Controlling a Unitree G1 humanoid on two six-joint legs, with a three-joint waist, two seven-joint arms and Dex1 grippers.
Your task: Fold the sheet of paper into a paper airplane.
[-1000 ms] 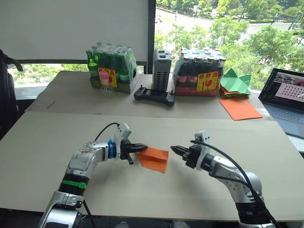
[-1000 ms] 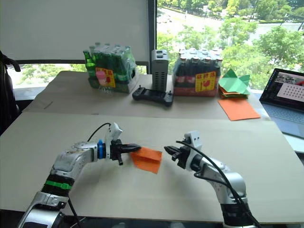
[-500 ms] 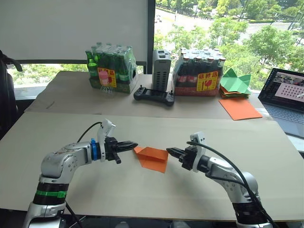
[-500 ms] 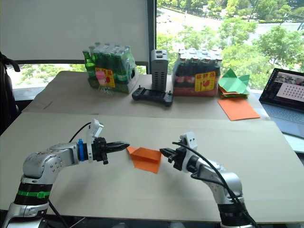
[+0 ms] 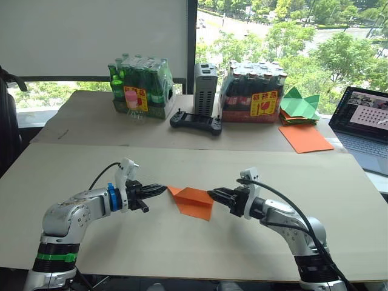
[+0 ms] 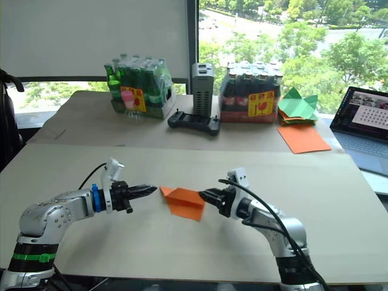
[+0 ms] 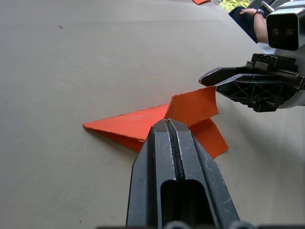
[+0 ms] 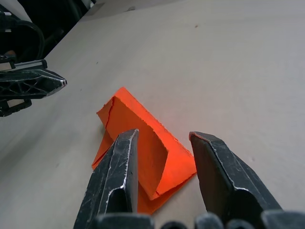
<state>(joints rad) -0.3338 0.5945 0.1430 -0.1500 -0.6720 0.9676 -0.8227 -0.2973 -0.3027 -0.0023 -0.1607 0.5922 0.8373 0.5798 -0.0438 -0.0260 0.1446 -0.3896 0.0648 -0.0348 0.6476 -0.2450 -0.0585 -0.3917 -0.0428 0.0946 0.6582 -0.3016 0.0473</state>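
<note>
The sheet of paper (image 5: 193,200) lies on the table (image 5: 242,242) as a layered pointed wedge, not yet a dart. The left pincer (image 5: 159,190), closed and empty, points at its tip; the right pincer (image 8: 162,162) straddles its raised flap, open.

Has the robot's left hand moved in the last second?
Yes. The left hand has pulled back off the sheet of paper, toward the robot's left, judged against the green bottle pack.

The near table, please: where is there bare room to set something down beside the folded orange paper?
Bare room lies on the near table outside both arms and along its front edge. It is crowded at the middle, where the left gripper and right gripper flank the paper.
</note>
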